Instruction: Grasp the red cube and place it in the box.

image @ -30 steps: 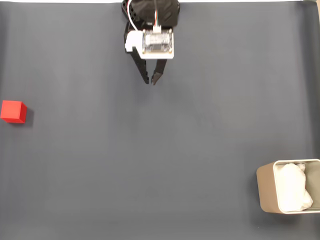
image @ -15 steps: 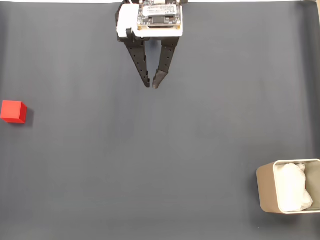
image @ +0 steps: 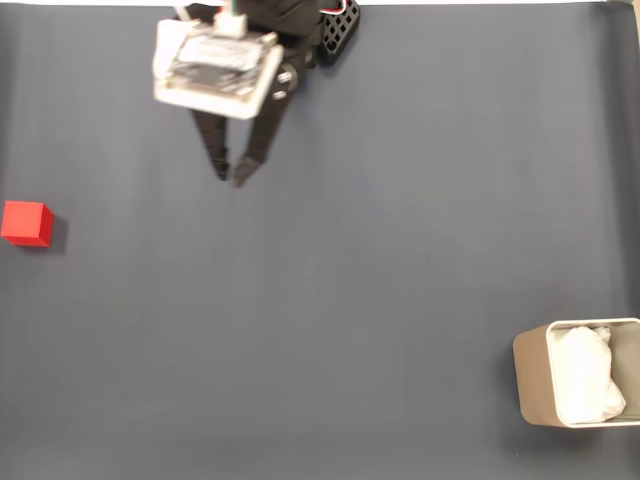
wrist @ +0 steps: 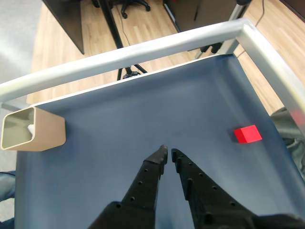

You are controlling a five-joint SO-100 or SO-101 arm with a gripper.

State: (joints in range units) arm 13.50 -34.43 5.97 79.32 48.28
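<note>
- In the fixed view the gripper (image: 231, 178) sits toward 11 o'clock on the dark grey mat (image: 350, 280), its black fingers pointing down toward 6 o'clock.
- The jaws are nearly closed, with only a thin gap between the tips, and they hold nothing; the wrist view shows the same narrow gap at the gripper (wrist: 168, 153).
- The red cube (image: 26, 223) rests on the mat at 9 o'clock near the frame's left edge, well apart from the gripper.
- In the wrist view the red cube (wrist: 247, 134) lies at about 3 o'clock, to the right of the fingertips.
- The beige box (image: 531, 375) stands at about 4 o'clock in the fixed view, white lining (image: 587, 375) showing inside.
- In the wrist view the box (wrist: 40, 135) sits at 9 o'clock near the mat's far edge.
- A metal frame rail (wrist: 143, 47) runs past the mat's far side in the wrist view.
</note>
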